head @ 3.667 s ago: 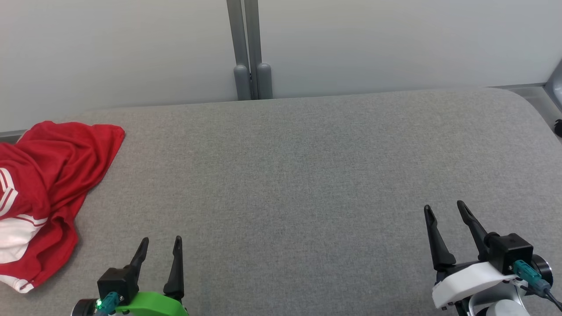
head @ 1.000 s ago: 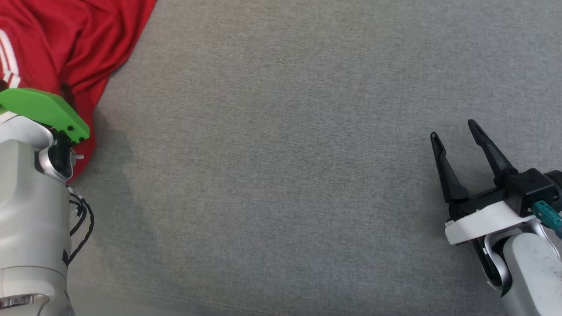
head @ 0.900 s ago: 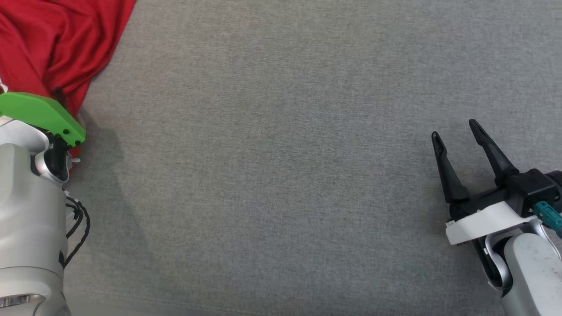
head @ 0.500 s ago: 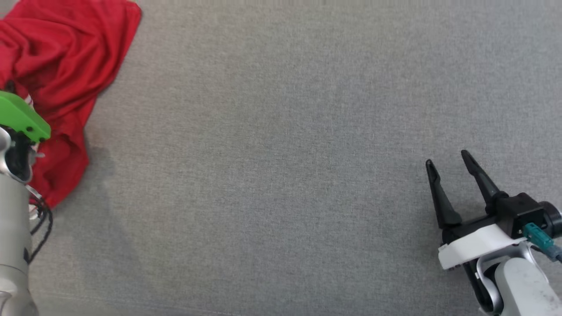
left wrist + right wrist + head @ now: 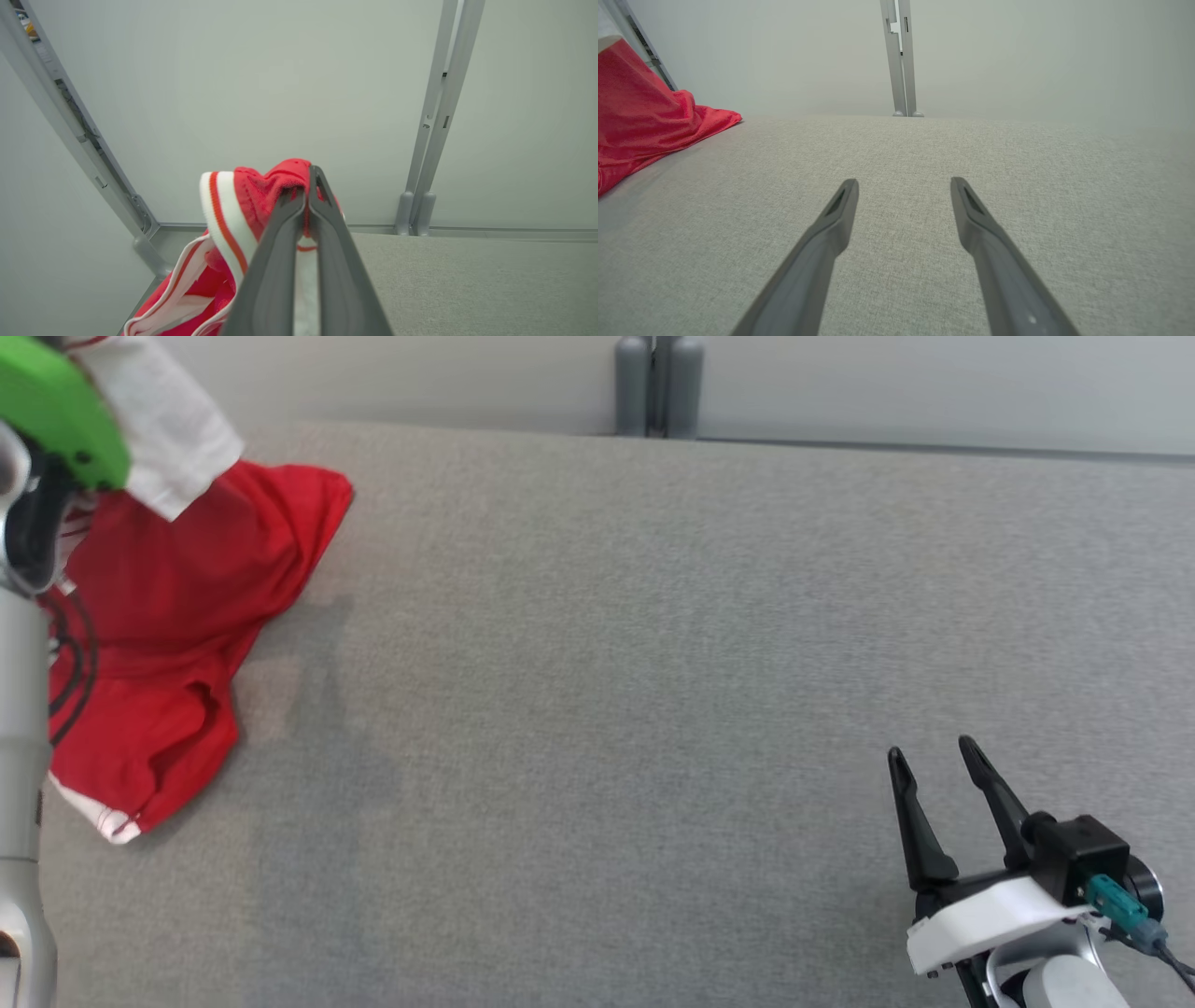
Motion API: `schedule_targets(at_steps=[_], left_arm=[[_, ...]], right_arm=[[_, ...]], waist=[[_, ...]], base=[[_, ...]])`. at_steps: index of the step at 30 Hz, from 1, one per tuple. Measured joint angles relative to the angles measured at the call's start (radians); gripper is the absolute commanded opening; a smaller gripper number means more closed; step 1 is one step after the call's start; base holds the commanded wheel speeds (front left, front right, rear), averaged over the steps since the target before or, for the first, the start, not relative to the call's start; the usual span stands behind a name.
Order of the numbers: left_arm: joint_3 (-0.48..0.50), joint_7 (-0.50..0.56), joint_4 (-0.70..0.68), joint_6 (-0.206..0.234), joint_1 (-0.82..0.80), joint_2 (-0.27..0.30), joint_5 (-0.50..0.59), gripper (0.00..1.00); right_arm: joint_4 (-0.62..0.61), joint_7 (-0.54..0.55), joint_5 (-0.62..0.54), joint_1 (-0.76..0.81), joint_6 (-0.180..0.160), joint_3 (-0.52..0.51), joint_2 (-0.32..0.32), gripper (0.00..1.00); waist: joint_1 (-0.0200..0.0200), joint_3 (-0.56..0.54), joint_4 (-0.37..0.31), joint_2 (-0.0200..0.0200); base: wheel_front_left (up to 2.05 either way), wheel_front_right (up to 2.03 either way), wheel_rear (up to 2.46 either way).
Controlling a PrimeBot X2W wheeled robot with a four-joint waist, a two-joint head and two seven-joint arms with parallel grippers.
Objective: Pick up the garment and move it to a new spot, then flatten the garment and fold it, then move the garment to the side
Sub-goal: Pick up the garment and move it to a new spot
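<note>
Pickup under way: the left claw clamped a crumpled red white-trimmed cloth garment, half-lifted off the grey fabric bench (right claw gaped empty); carrying it centreward seemed next.

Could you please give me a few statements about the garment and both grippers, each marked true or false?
1. The left gripper has its jaws shut on the red garment. True.
2. The right gripper holds a corner of the garment. False: its jaws are open and empty, over the grey surface.
3. The garment sits toward the robot's left side of the surface. True.
4. The garment lies neatly folded. False: it is crumpled, one end lifted by the left gripper.
</note>
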Motion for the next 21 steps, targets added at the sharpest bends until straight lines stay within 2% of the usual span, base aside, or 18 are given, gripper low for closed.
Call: schedule_targets(at_steps=[3, 8, 12, 15, 21], left_arm=[[-0.068, 0.085, -0.195, 0.0, 0.028, 0.011, -0.079, 0.0], [-0.137, 0.238, -0.546, -0.001, 0.095, 0.076, -0.215, 0.0], [-0.173, 0.385, -0.768, -0.001, 0.166, 0.081, -0.362, 0.0], [-0.172, 0.449, -0.89, 0.005, 0.199, 0.077, -0.457, 0.0], [-0.134, 0.519, -1.051, 0.047, 0.201, 0.093, -0.54, 0.0]], right_arm=[[-0.001, 0.0, 0.0, 0.028, 0.0, -0.017, 0.009, 1.0], [-0.01, 0.0, -0.001, 0.046, 0.0, -0.033, 0.019, 1.0], [-0.015, 0.0, -0.001, 0.045, 0.0, -0.034, 0.026, 1.0], [-0.013, 0.0, 0.0, 0.043, 0.0, -0.027, 0.037, 1.0], [-0.008, 0.0, 0.001, 0.049, 0.0, -0.03, 0.048, 1.0]], waist=[[-0.0001, -0.029, -0.031, 0.0], [0.0, -0.058, -0.103, 0.0001], [0.0, -0.066, -0.169, 0.0001], [0.0, -0.067, -0.22, 0.0], [0.0, -0.069, -0.323, 0.0001]], base=[[0.0, 0.0, 0.0], [0.0, 0.0, 0.0], [0.0, 0.0, 0.0], [0.0, 0.0, 0.0], [0.0, 0.0, 0.0]])
